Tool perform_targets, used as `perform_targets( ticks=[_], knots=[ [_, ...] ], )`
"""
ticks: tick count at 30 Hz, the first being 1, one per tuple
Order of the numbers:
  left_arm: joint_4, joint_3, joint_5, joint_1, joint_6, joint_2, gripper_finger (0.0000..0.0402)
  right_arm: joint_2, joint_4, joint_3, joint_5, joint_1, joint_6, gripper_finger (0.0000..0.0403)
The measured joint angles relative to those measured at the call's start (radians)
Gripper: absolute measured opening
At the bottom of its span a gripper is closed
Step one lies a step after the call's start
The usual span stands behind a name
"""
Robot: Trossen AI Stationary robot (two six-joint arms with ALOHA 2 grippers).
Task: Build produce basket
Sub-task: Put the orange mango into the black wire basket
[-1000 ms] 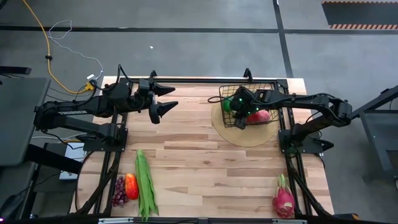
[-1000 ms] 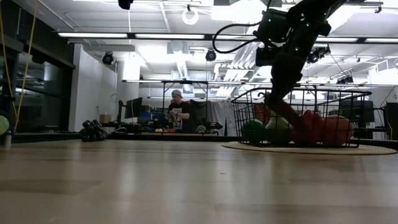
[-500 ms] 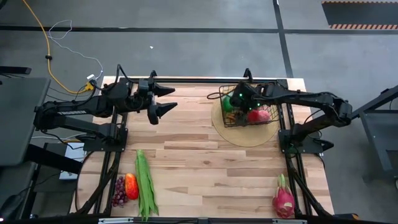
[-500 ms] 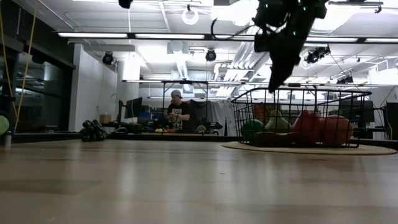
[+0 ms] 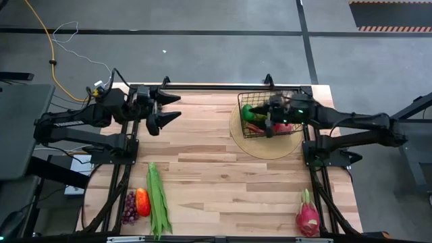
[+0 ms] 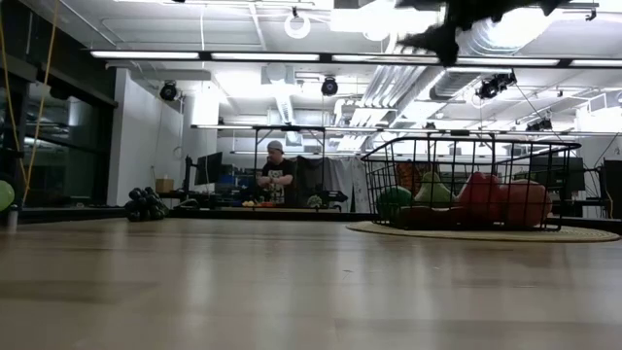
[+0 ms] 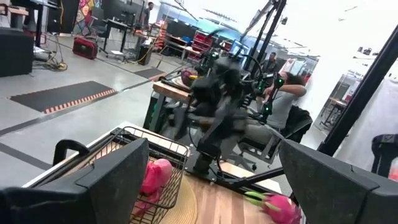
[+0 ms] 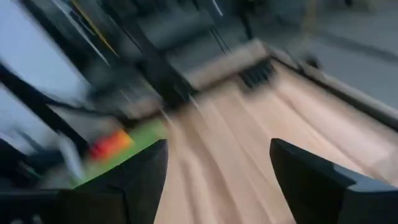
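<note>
Two arms: both reach in from the table's sides in the upper half of the high view, left arm at upper left, right arm at upper right.
Left arm: stretched level toward the table's middle; the left gripper [image 5: 164, 108] hangs over bare wood at the upper left, well apart from the basket.
Left pincer: fingers spread wide apart, nothing between them; its wrist view shows both fingers [image 7: 115, 171] far apart with the basket beyond.
Right arm: runs level from the right edge toward the basket; the right gripper [image 5: 270, 120] is above the basket, raised clear of its rim in the low view [image 6: 434, 39].
Right pincer: fingers apart in its wrist view, nothing held; that view is blurred.
Basket: black wire basket [image 5: 244, 129] at upper right of the high view, standing on a round mat [image 5: 251, 147].
Basket contents: a green pepper [image 5: 248, 112], something red [image 5: 283, 126], and in the low view a pear [image 6: 434, 189] and an orange piece [image 6: 526, 202] beside them.
Loose produce, lower left: grapes [image 5: 127, 208], a red-orange pepper [image 5: 142, 201] touching them, and green beans [image 5: 157, 198] just beside.
Loose produce, lower right: dragon fruit [image 5: 308, 216] near the table's edge.
Room: a person [image 6: 275, 178] sits far behind the table.
</note>
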Motion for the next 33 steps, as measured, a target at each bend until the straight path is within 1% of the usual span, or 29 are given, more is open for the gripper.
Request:
perform_targets(
  ticks=[3,5,13,17,24,29,33],
  knots=[
    [-0.011,0.000,-0.001,0.000,0.032,-0.008,0.0351,-0.037,0.221,-0.056,0.010,0.039,0.023,0.0273],
    [-0.011,0.000,-0.009,0.000,0.048,-0.009,0.0351,-0.044,0.269,-0.063,0.025,0.054,0.016,0.0273],
    [-0.011,0.000,-0.027,0.000,0.046,-0.007,0.0351,-0.044,0.266,-0.055,0.032,0.060,0.017,0.0273],
    [-0.014,0.000,-0.068,0.000,0.027,-0.007,0.0351,-0.044,0.266,-0.055,0.032,0.060,0.017,0.0273],
    [-0.089,0.000,-0.157,0.000,0.025,-0.001,0.0351,-0.043,0.259,-0.054,0.032,0.060,0.059,0.0273],
    [-0.164,0.000,-0.177,0.000,0.021,0.017,0.0351,-0.043,0.257,-0.054,0.032,0.060,0.058,0.0273],
    [-0.183,0.000,-0.176,0.000,-0.013,0.042,0.0351,-0.043,0.257,-0.054,0.032,0.060,0.053,0.0273]
  ],
)
